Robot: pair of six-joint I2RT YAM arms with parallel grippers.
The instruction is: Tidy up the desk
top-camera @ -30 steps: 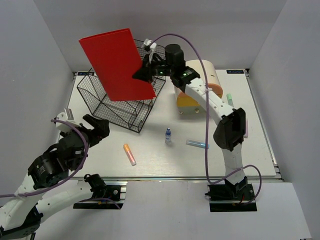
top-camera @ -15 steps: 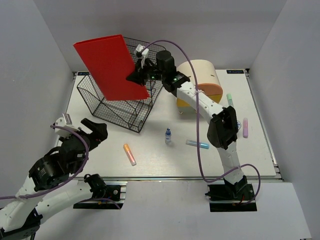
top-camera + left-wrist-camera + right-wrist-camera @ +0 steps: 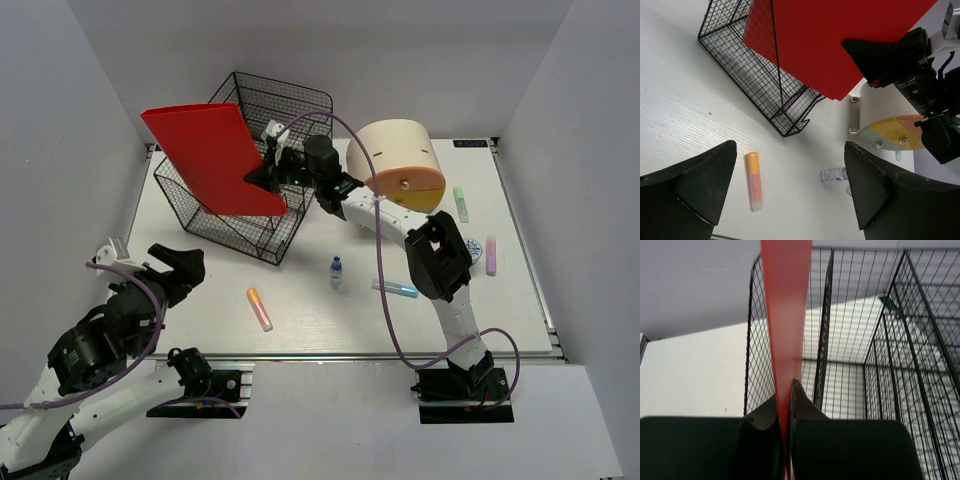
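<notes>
The white desk holds a black wire mesh tray at the back left. My right gripper is shut on the edge of a flat red folder and holds it upright above the tray. In the right wrist view the folder runs edge-on between the closed jaws, with the tray's wire dividers just beyond. My left gripper is open and empty at the desk's near left. In its wrist view it hangs above an orange highlighter, with the folder and tray beyond.
A round beige drawer unit stands at the back right. A small clear bottle stands mid-desk. An orange highlighter, a blue one, a green one and a purple one lie about. A silver rail edges the front.
My right gripper has carried the red folder left and down toward the tray. My left arm has drawn back a little toward the near left.
</notes>
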